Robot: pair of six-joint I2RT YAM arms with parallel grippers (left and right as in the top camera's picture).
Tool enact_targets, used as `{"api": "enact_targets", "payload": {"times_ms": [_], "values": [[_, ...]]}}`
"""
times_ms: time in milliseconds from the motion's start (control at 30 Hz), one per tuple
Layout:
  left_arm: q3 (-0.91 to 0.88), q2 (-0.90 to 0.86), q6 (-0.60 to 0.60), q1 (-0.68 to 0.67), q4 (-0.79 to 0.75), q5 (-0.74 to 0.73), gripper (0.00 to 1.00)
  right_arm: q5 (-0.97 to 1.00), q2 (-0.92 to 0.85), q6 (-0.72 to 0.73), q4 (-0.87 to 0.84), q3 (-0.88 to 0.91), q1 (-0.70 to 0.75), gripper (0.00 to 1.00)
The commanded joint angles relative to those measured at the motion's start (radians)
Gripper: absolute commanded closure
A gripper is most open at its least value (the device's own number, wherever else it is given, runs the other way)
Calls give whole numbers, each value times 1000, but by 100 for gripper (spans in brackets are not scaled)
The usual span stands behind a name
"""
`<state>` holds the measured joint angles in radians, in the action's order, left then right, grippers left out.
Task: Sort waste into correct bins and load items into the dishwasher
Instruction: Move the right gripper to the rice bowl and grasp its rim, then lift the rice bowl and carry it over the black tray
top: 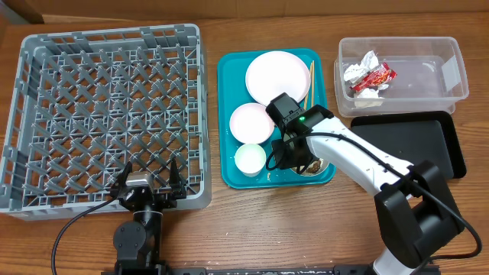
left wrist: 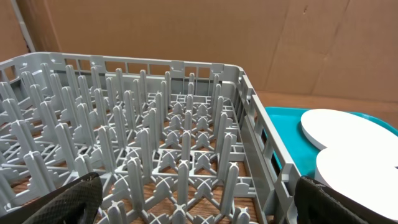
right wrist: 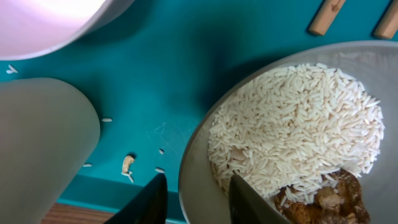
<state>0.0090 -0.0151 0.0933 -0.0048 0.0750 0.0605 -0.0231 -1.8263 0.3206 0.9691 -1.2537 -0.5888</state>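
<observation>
My right gripper [top: 294, 156] [right wrist: 198, 186] is open and low over the teal tray [top: 227, 114]. Its jaws straddle the left rim of a bowl [top: 315, 166] [right wrist: 202, 180], one finger outside with a thin gap, the other inside, clear of the wall. The bowl holds white rice [right wrist: 292, 124] and a brown food lump [right wrist: 323, 202]. A few loose grains [right wrist: 127, 165] lie on the tray beside it. My left gripper [top: 149, 177] [left wrist: 199, 208] is open at the near edge of the grey dishwasher rack [top: 107, 32] [left wrist: 155, 62], holding nothing.
The teal tray also carries a large plate [top: 277, 75], a small bowl [top: 250, 122], a small cup [top: 250, 158] and chopsticks [top: 309, 80]. At the right stand the clear tub [top: 452, 84], holding the red-and-silver wrapper [top: 369, 76], and the black tray [top: 412, 141].
</observation>
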Motion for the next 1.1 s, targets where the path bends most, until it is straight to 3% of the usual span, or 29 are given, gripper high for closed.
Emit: {"api": "enact_targets", "payload": {"times_ms": [0, 433, 600, 833, 1067], "values": [[-4, 10, -27, 6, -2, -5, 0, -8, 0, -5, -12, 4, 0, 71], [-4, 10, -27, 6, -2, -5, 0, 3, 0, -11, -42, 30, 1, 85], [-4, 10, -27, 6, -2, -5, 0, 3, 0, -11, -45, 30, 1, 96], [-4, 10, -27, 6, -2, -5, 0, 3, 2, -6, -17, 10, 1, 96], [-4, 10, -27, 6, -2, -5, 0, 6, 3, 23, 140, -146, 2, 96]]}}
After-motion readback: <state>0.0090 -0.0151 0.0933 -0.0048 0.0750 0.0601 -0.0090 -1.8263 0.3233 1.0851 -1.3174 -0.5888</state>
